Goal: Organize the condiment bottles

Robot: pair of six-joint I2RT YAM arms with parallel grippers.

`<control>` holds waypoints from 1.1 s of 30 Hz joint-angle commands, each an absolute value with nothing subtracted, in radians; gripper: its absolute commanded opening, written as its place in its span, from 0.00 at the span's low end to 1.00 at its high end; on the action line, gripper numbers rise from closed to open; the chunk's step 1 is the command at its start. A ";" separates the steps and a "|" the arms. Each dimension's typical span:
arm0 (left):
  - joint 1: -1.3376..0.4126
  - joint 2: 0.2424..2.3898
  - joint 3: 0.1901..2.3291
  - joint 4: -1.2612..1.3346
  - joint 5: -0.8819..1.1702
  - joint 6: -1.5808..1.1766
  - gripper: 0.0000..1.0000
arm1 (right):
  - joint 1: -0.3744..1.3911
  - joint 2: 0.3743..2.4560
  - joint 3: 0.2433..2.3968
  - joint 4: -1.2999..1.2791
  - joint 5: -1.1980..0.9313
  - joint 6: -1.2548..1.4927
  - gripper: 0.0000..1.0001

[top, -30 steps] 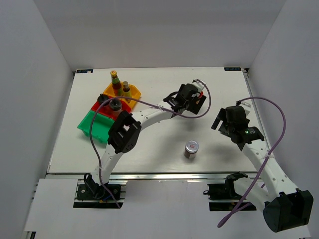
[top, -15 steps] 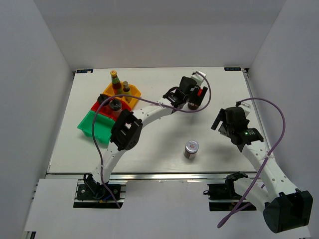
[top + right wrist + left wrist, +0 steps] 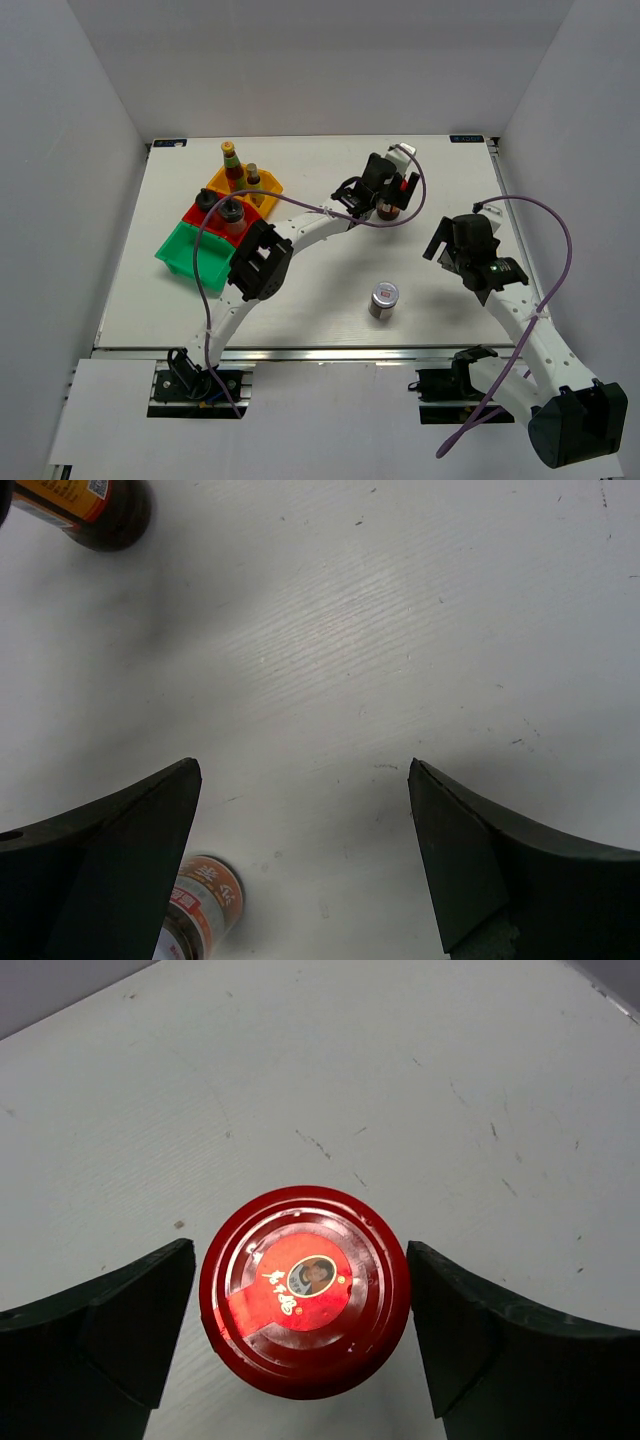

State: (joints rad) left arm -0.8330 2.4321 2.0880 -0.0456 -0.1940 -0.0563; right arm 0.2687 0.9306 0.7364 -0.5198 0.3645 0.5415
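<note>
my left hand (image 3: pixel 300 1250) is steeply tilted over the red-capped dark jar (image 3: pixel 305 1295), fingers spread wide. the round red cap sits squarely between my two fingers (image 3: pixel 110 1330), one on each side, and only a thin line of the white table (image 3: pixel 320 320) shows at either edge of the cap. i am not clamped on it. the jar stands upright on the table beneath my palm.

my right hand (image 3: pixel 300 770) hovers over bare table, its fingers parted just as wide and holding nothing. the silver-lidded jar (image 3: pixel 384 297) stands upright to that hand's left, on the side nearer the arm bases. in the right wrist view its orange label peeks out past the left finger. further off, ahead and to the left of this hand, the dark lower body of the red-capped jar shows at the corner of that view.

well away to the left of my left hand, three trays sit touching in a row. the yellow tray (image 3: pixel 272 190) is farthest out and holds two slim tall sauce bottles (image 3: pixel 232 160), both upright. the red tray (image 3: pixel 192 214) next to it carries two black-capped pale shakers (image 3: pixel 231 212). the green tray (image 3: pixel 180 250) is nearest the bases. my left arm's cable crosses in front of the red and green trays.
</note>
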 commanded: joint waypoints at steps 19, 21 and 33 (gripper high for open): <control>-0.828 2.269 2.028 -0.023 -0.264 -0.055 0.16 | 0.267 0.922 0.730 -0.488 0.371 0.520 0.89; -0.827 2.194 1.978 -0.041 -0.299 -0.067 0.08 | 0.265 0.920 0.729 -0.488 0.367 0.520 0.89; -0.827 1.646 1.422 -0.077 -0.544 -0.173 0.00 | 0.265 0.922 0.718 -0.482 0.357 0.515 0.89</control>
